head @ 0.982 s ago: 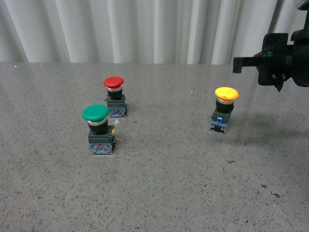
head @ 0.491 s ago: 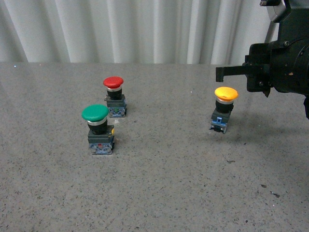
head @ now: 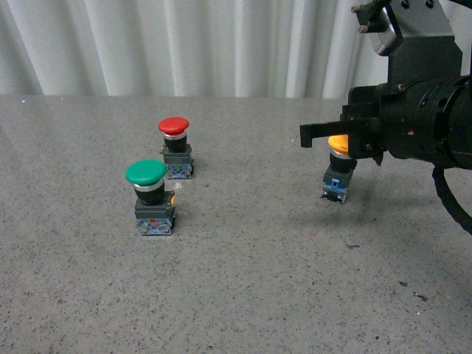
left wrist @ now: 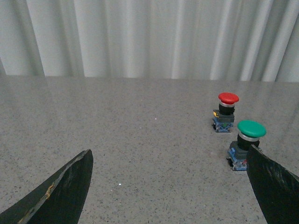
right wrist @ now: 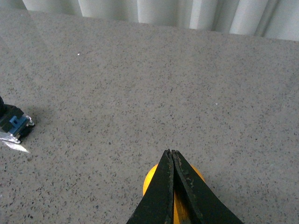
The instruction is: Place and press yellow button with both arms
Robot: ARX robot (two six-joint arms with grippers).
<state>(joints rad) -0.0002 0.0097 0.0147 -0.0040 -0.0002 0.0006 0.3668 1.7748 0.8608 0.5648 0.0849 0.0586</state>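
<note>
Well right of the green-capped push button (head: pixel 146 173), on the speckled grey tabletop (head: pixel 243 280), stands the yellow-orange mushroom-capped push button (head: pixel 337 172) — leaning on its blue-and-black base, not squarely upright. Judged early: nothing gripped, placing and pressing not yet done. Right arm's black tool (head: pixel 304 136) reaches level across the yellow cap, fingers pinched together, empty; contact with the cap unclear. Left arm's black tool (left wrist: pixel 169 154) spread wide, empty, facing the green button — yellow one absent from its view.

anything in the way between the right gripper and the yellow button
Nothing visible. The shut right gripper is right over the cap of the yellow button, with no object between them. The green button and red button stand well off to the left.
</note>
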